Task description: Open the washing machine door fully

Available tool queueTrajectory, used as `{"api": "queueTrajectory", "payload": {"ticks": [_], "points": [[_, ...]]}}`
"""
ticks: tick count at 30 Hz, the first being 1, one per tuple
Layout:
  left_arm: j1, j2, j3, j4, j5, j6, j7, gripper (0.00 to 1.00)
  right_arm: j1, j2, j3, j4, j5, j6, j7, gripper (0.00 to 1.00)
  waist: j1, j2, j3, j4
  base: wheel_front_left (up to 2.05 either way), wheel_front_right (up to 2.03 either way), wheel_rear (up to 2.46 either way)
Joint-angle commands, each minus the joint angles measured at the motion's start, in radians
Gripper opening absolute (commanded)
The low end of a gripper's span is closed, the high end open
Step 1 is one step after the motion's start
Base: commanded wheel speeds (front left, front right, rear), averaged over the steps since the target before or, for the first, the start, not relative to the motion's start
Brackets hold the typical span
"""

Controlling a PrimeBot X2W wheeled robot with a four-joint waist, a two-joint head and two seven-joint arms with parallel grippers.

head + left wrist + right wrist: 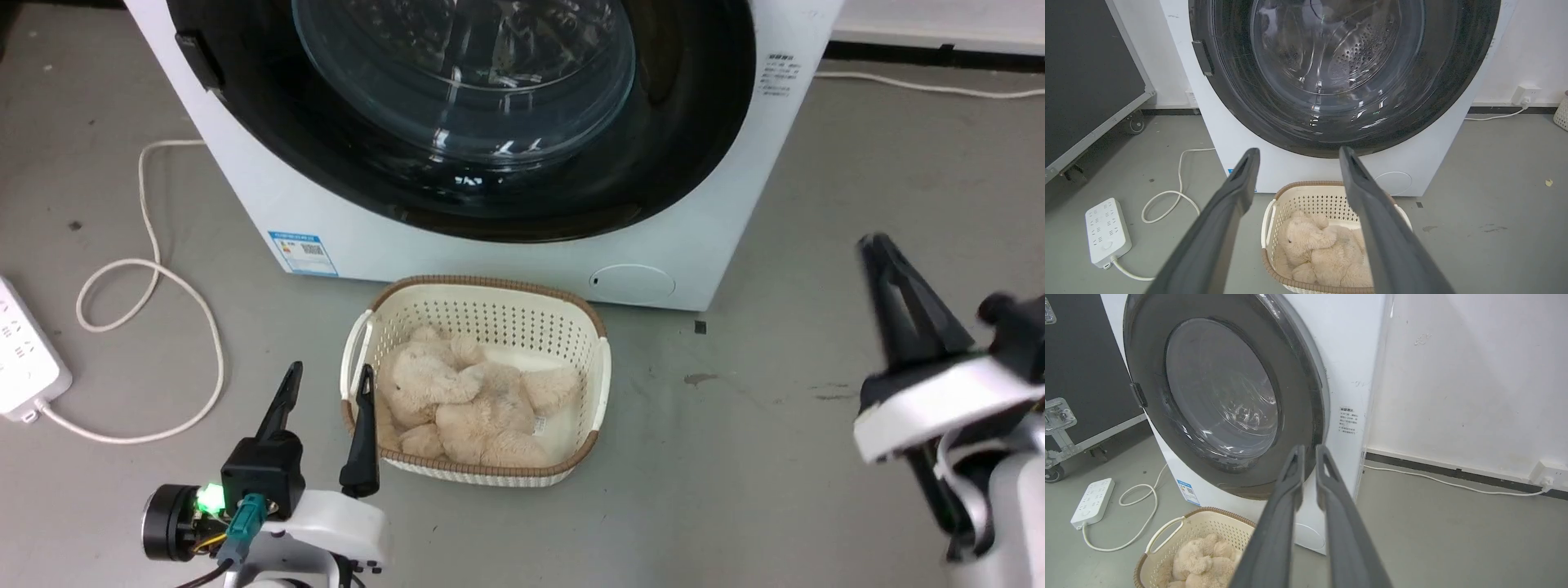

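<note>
Dark-grey fingers of the left tool (331, 371) stand wide apart with nothing between them, low at 7 o'clock in the head view, pointing toward 12. One finger lies across the rim of the cream perforated plastic basket (490, 283), which holds a beige plush bear (465, 400). The right tool (1309, 449) is narrow, only a slit between its fingers, and holds nothing. It sits raised at 4 o'clock in the head view on a pale forearm angled up toward 11.

Ahead at 12 o'clock is the glossy black round washing machine door (1237, 102) with its bulging clear glass bowl. It looks shut against the big white box of the washing machine (1233, 139), so the opening seems not yet begun.

A small dark tab (1202, 57) sits on the door's rim at about 9 o'clock, probably the pull point, and the left tool faces that side. I judge the sound approach is to lift that tool clear of the basket, hook one finger behind the tab, then draw outward along the door's arc toward 3 o'clock rather than straight back. The basket just below the door could catch a low arm.
</note>
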Motion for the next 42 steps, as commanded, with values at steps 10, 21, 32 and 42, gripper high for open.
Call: {"api": "queueTrajectory", "payload": {"ticks": [10, 21, 32, 42], "points": [[-0.048, 0.000, -0.017, -0.016, -0.011, 0.014, -0.031, 1.00, -0.217, 0.012, -0.086, 0.100, 0.167, -0.001, 0.065, 0.00, -0.0001, -0.0001, 0.059, 0.021, 0.00, 0.00, 0.00], [-0.073, 0.000, -0.036, -0.020, -0.019, 0.020, -0.052, 1.00, -0.439, 0.036, -0.189, 0.277, 0.280, -0.001, 0.167, 0.00, -0.0001, -0.0001, 0.108, 0.044, 0.00, 0.00, 0.00], [-0.087, 0.000, -0.050, -0.032, -0.031, 0.040, -0.075, 1.00, -0.630, 0.034, -0.289, 0.452, 0.383, -0.001, 0.331, 0.00, -0.0001, -0.0001, 0.163, 0.078, 0.00, 0.00, 0.00], [-0.108, 0.000, -0.073, -0.037, -0.040, 0.050, -0.096, 1.00, -0.830, 0.040, -0.384, 0.617, 0.432, -0.001, 0.466, 0.00, -0.0001, -0.0001, 0.211, 0.104, 0.00, 0.00, 0.00]]}}
